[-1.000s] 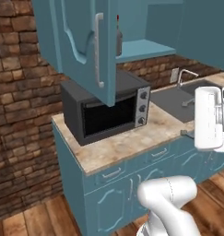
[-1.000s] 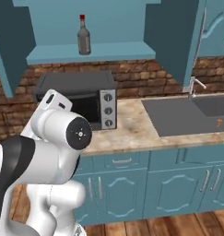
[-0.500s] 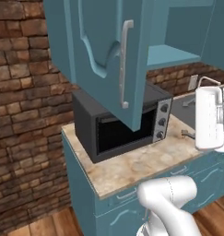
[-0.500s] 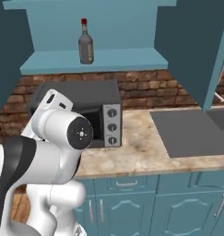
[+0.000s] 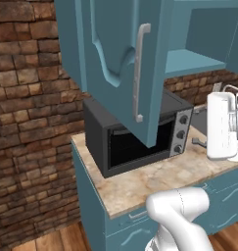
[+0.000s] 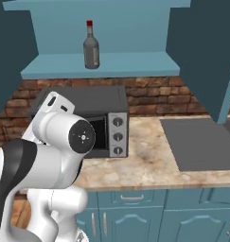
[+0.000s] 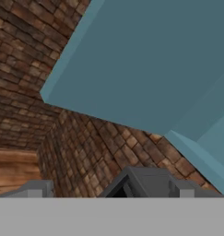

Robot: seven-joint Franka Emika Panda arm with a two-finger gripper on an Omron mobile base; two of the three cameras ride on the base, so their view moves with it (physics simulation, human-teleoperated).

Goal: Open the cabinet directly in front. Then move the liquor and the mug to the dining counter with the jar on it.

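The teal cabinet [image 6: 107, 64] stands open, its left door [image 5: 115, 63] swung out over the counter and its right door [image 6: 206, 52] swung out too. On its shelf stands the liquor [image 6: 91, 46], a dark bottle with a red cap, upright and alone. My hand [image 5: 222, 126] hangs near shelf height in front of the toaster oven, above its top. In the hand view my gripper [image 7: 109, 191] is open and holds nothing, looking at the inner face of the open left door, with the brick wall beyond. The mug, the jar and the dining counter are out of view.
A black toaster oven [image 6: 104, 124] sits on the marbled counter [image 6: 149, 165] under the cabinet. A grey sink basin [image 6: 201, 142] lies to its right. The left door's silver bar handle [image 5: 140, 73] juts toward me. Teal base cabinets [image 6: 135, 217] and a brick wall [image 5: 27, 122] close in the space.
The whole scene has shifted and grown in both base views, so the base has driven closer to the cabinet. The arm keeps its pose and the gripper stays open.
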